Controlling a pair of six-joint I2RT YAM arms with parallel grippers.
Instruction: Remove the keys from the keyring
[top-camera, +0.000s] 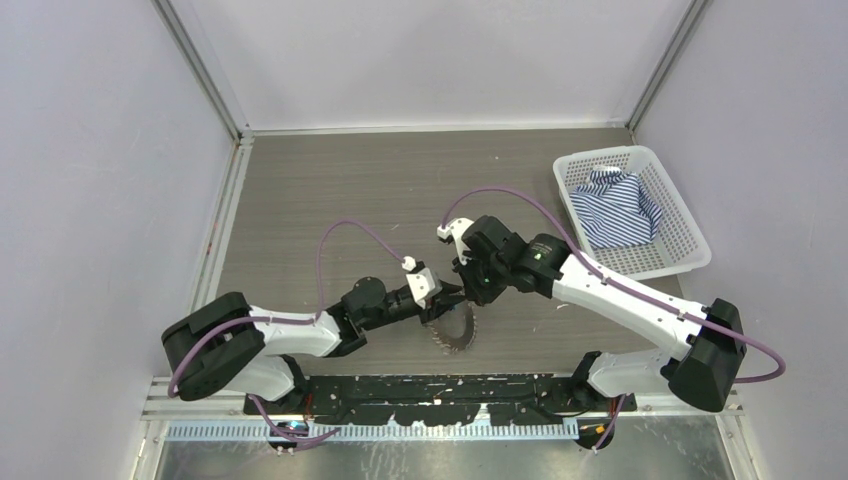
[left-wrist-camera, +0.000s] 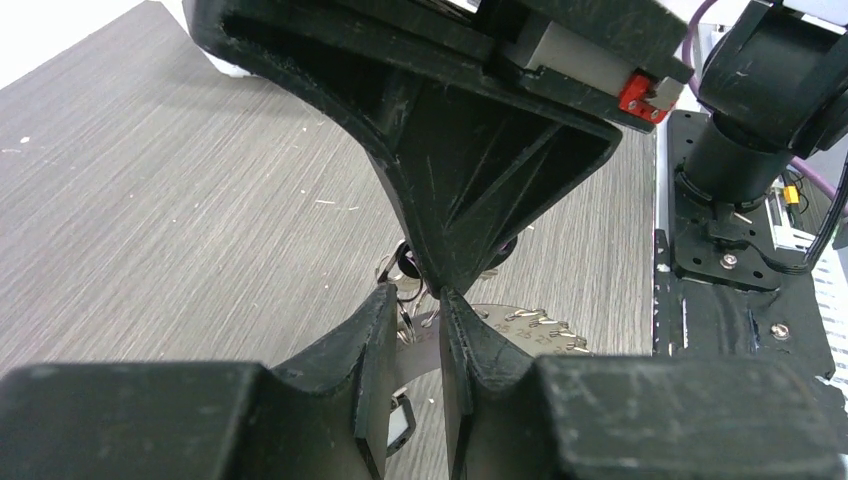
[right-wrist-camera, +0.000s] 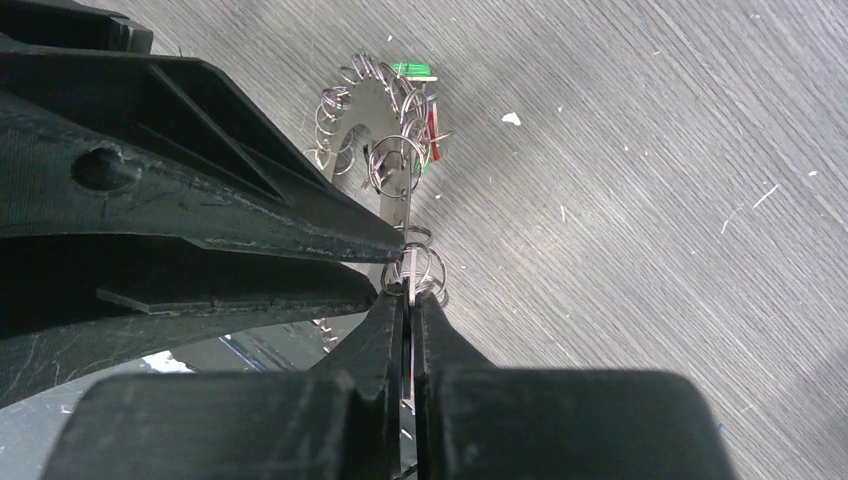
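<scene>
The keyring (top-camera: 458, 335) is a flat grey crescent plate hung with several small split rings, held on edge well above the table. My right gripper (right-wrist-camera: 410, 295) is shut on the thin edge of its plate (right-wrist-camera: 375, 110). Keys with green (right-wrist-camera: 412, 70) and red (right-wrist-camera: 433, 125) heads hang at its far end. My left gripper (left-wrist-camera: 420, 305) meets it from the left, its jaws nearly closed on small split rings at the plate (left-wrist-camera: 530, 330). A dark-framed key (left-wrist-camera: 400, 425) hangs below my left finger. Both grippers (top-camera: 447, 296) (top-camera: 466, 290) touch tips above the ring.
A white basket (top-camera: 690, 225) with a blue-striped cloth (top-camera: 615, 205) stands at the back right. The black base plate (top-camera: 430, 400) runs along the near edge. Walls close in the table on the left, back and right.
</scene>
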